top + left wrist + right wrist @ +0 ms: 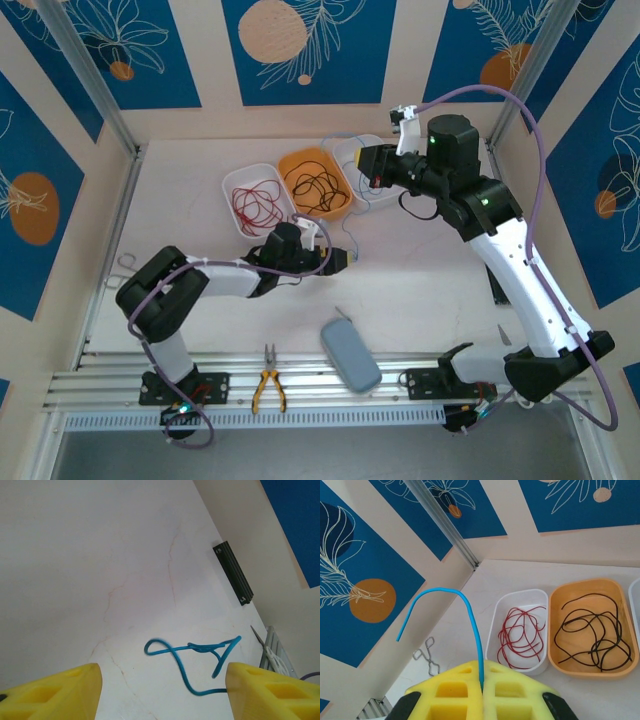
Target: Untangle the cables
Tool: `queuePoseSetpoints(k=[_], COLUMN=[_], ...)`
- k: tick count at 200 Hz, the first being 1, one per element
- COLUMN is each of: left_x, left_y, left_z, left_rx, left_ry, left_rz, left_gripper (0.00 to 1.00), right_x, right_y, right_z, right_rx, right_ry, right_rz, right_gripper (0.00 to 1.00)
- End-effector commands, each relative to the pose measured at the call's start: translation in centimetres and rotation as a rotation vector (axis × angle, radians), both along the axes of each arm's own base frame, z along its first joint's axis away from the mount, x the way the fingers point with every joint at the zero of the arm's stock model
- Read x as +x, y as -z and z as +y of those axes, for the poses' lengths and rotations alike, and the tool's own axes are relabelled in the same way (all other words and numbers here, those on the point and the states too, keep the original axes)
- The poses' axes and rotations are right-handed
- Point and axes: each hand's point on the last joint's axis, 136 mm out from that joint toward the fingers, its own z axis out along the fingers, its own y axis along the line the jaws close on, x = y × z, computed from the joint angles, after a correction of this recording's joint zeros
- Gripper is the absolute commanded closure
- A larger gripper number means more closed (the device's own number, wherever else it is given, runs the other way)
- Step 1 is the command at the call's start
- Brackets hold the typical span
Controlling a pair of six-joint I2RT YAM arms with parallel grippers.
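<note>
Wrist views split the scene for you: from the right one, your right claw [482, 685] is clamped shut on the thin light blue cable [476, 635], which arches upward, with red cable [520, 635] coiled in a white tray [520, 594] and black cable [592, 630] in an orange tray [585, 584]. From the left one, your left claw [162, 676] stands wide apart, empty, facing a knotted blue loop [200, 648] on the pale, faintly veined counter [75, 555]. Blue floral panels wall the room.

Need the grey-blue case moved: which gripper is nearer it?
Left. The left gripper sits just beyond the case; the right gripper, gripping the blue cable, is far back by the orange tray.
</note>
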Motion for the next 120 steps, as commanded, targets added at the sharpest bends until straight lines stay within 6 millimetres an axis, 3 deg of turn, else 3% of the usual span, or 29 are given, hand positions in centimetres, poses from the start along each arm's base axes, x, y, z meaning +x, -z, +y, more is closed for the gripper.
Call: queuePoseSetpoints(k=[1,52,77,120], left_x=[0.8,1.0,1.2,2.5], left_y=[-0.8,-1.2,-0.4,2.0], left_z=[-0.6,-0.9,-1.1,0.0], left_rx=[-0.043,-0.054,-0.039,0.018], left_ry=[-0.008,-0.002,-0.009,-0.124], left_rz=[-0.012,-0.023,-0.011,0.037], left_gripper=[0.33,0.29,0.29,0.47], right_x=[-0.8,-1.1,-1.3,-2.7], right_y=[-2.1,-2.0,-2.6,-4.6], right_z=[0.6,1.3,1.6,1.5], right_rx=[0.04,0.05,0.062,0.082], right_ry=[-0.036,-0.058,-0.069,-0.09], right_rz=[-0.045,-0.04,-0.051,-0.09], right_gripper=[1.0,1.0,1.0,1.0])
